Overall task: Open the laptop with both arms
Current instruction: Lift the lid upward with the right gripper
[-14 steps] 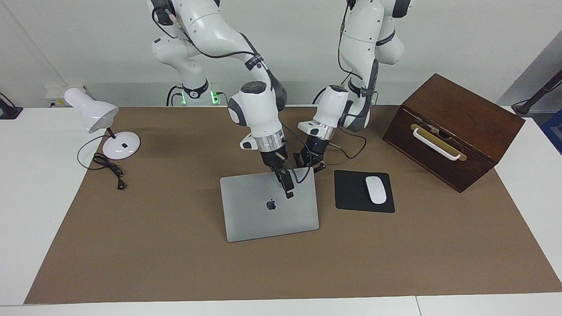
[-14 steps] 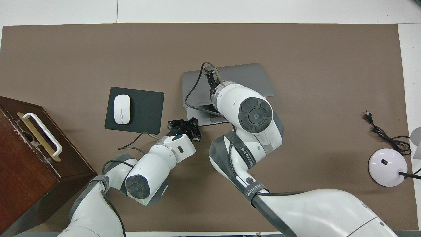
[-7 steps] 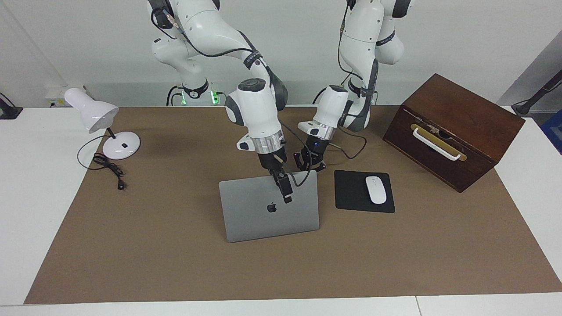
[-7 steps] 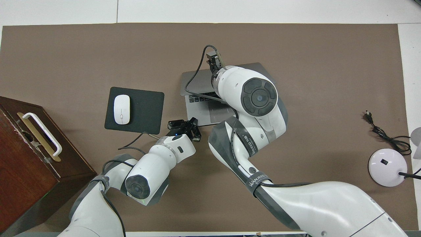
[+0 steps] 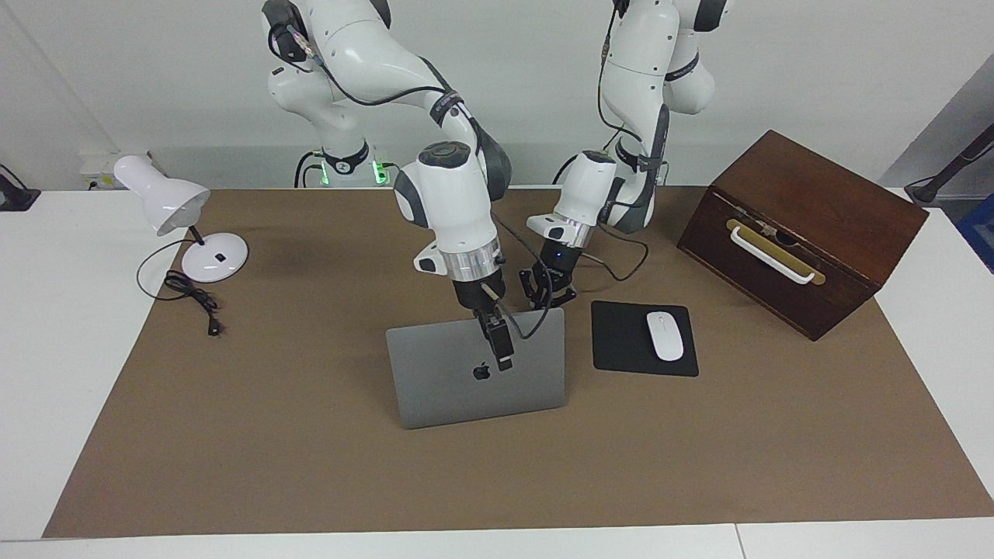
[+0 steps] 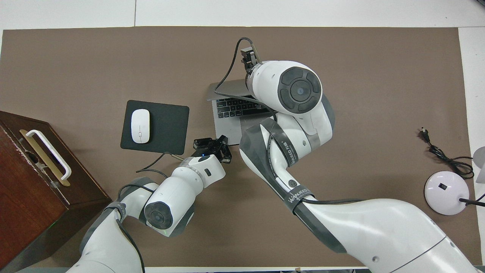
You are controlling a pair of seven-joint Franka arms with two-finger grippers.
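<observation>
The silver-grey laptop stands partly open in the middle of the brown mat, its lid steeply raised with the apple logo facing away from the robots. The overhead view shows its keyboard and part of the trackpad. My right gripper is at the lid's raised free edge, wide open, one finger lying against the outer face. My left gripper is shut and sits low at the base's corner nearest the robots, toward the left arm's end.
A black mouse pad with a white mouse lies beside the laptop toward the left arm's end. A brown wooden box stands past it. A white desk lamp and its cord are at the right arm's end.
The right gripper has risen and swung away from the robots with the lid's edge, so the lid stands steeper and the keyboard shows. The left gripper has stayed put.
</observation>
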